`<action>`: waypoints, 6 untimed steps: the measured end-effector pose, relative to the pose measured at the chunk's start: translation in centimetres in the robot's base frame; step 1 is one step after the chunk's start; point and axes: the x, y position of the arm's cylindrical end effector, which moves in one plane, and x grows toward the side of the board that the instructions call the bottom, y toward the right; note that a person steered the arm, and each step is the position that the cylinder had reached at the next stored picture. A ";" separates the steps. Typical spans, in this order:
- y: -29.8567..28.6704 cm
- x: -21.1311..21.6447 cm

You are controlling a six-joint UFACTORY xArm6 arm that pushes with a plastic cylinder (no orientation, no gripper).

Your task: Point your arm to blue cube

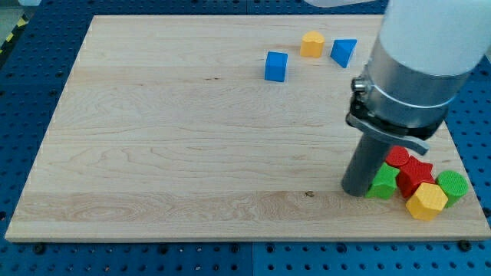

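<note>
The blue cube (276, 66) sits near the view's top, right of centre, on the wooden board (192, 146). My tip (356, 189) rests on the board at the lower right, far below and to the right of the blue cube. It stands right beside the left edge of a green block (383, 184). The arm's grey and white body (418, 69) rises above the rod.
A yellow block (312, 44) and a blue triangular block (344, 51) lie right of the blue cube. At the lower right a cluster holds the green block, two red blocks (410, 170), a yellow block (426, 201) and a green cylinder-like block (453, 185).
</note>
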 end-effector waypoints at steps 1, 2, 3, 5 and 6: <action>0.5 0.0; 0.1 0.0; -1.9 -1.5; -5.8 -4.1; -7.5 -6.0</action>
